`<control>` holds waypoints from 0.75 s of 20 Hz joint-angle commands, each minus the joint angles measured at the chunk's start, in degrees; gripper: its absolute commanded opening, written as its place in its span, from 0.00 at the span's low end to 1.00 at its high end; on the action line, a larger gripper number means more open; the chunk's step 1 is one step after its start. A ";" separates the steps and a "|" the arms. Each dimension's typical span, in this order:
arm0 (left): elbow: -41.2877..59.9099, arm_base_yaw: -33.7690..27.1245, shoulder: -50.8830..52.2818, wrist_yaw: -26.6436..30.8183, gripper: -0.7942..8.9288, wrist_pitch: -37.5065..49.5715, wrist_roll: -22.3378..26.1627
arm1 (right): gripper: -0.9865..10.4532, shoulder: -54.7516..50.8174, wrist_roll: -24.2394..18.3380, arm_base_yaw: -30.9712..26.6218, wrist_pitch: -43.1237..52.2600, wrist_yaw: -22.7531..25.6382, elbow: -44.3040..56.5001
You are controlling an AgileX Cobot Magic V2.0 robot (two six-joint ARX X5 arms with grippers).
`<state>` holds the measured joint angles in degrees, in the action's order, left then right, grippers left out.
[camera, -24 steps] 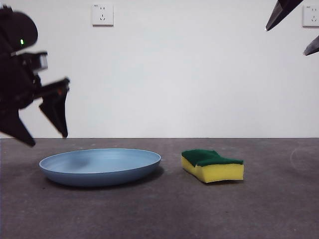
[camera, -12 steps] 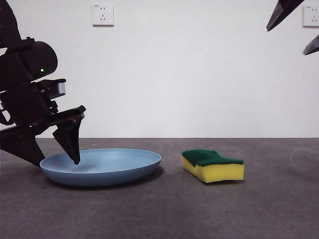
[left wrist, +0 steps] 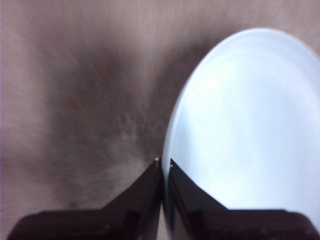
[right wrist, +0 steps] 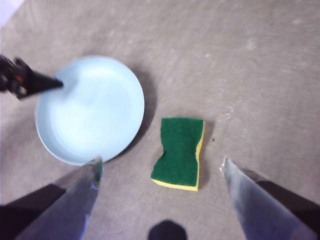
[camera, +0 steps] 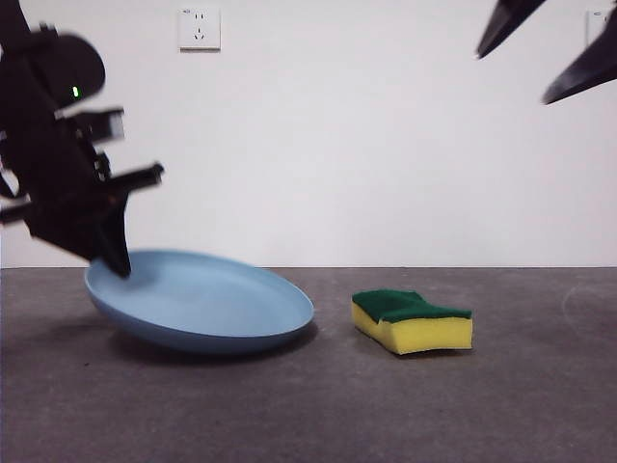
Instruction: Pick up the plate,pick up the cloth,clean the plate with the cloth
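The grey desk (camera: 308, 405) fills the lower part of the front view. The plate (camera: 207, 299), lower left there, sits tilted — its left rim raised, its right edge down on the desk. The left gripper (left wrist: 163, 162), at the left edge of the front view, has its jaws clamped on that raised rim. The right gripper (right wrist: 161, 165) hangs high at upper right, jaws wide apart. The cloth (camera: 413, 321) lies flat right of centre — apart from the plate.
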<state>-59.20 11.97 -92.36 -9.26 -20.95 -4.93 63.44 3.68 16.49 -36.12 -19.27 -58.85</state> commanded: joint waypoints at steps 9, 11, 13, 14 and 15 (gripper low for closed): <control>0.61 0.04 21.29 0.20 0.07 -8.11 2.19 | 0.45 31.50 -8.11 10.32 -1.18 13.38 -12.76; 0.61 0.04 22.25 0.20 0.07 -8.83 2.21 | 0.44 35.32 -8.24 10.91 0.02 13.44 -12.79; 0.63 0.04 22.29 0.20 0.07 -9.57 2.21 | 0.44 38.47 -8.26 11.43 0.55 13.68 -12.79; 0.63 0.04 22.27 0.20 0.07 -9.66 2.21 | 0.44 39.15 -8.26 11.47 0.59 13.64 -12.79; 0.63 0.04 22.27 0.20 0.07 -9.70 2.21 | 0.44 40.00 -8.26 11.54 0.81 13.66 -12.79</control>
<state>-59.16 11.97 -70.00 -8.95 -30.98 -3.38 102.63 -4.12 27.81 -35.83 -5.80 -71.57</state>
